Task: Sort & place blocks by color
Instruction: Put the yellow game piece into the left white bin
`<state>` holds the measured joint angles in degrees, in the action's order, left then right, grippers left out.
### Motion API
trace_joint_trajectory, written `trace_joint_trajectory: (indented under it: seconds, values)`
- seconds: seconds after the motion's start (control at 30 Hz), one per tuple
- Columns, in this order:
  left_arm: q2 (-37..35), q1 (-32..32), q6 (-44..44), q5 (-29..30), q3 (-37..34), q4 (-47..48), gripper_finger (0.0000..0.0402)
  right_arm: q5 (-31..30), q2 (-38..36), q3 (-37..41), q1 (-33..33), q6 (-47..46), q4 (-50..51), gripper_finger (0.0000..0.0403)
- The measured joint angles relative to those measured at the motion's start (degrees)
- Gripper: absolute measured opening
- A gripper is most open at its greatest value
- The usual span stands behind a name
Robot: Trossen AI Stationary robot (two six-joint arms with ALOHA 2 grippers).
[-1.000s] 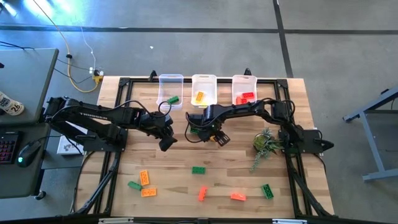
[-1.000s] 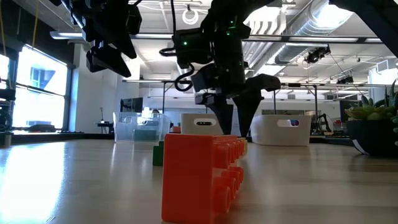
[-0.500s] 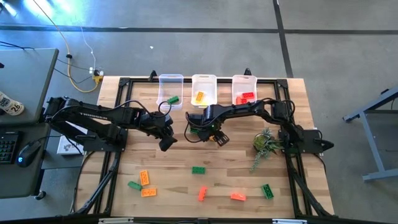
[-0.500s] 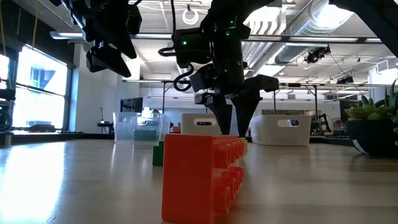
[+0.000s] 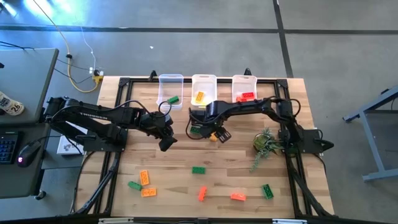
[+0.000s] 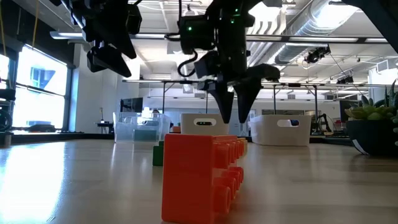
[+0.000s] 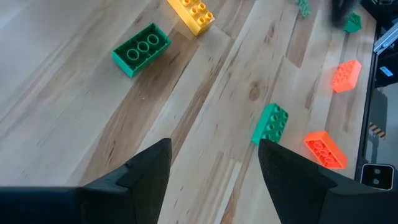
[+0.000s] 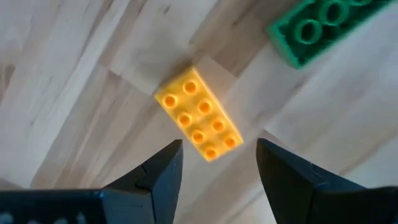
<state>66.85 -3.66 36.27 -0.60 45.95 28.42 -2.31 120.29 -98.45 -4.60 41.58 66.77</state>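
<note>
Narrowing right end effector [image 8: 217, 165] fingers, shifted over yellow block [image 8: 198, 114]

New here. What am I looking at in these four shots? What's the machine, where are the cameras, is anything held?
Two dark robot arms work at a wooden table, sorting toy bricks by colour. One camera looks straight down, one sits at tabletop level, and one rides on each wrist.

Three clear bins stand along the far edge, with bricks in them already. Loose green, orange and red bricks lie near the front edge.

The right gripper is open above a yellow brick lying on the wood with a green brick near it. The left gripper is open too, over bare wood. Nothing is held.
</note>
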Motion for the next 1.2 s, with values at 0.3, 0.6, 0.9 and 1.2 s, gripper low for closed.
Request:
trace_joint_trajectory:
  seconds: [0.3,0.6,0.9,1.2]
  values:
    - [0.0,0.0,-0.03,2.49,0.0,-0.02,0.0229,-12.34,-0.83,-0.04,-0.25,-1.45,0.76,0.0188]
    - [0.0,-0.02,-0.02,2.84,0.0,-0.02,0.0229,-1.94,-0.81,-0.04,-0.2,0.83,-0.27,0.0188]
    - [0.0,-0.02,-0.04,2.86,0.0,-0.02,0.0229,0.36,-0.81,-0.04,1.98,0.92,-1.91,0.0188]
    - [0.0,-0.02,-0.04,2.84,0.0,-0.02,0.0229,-1.06,0.96,-0.04,3.7,3.75,-1.73,0.0188]
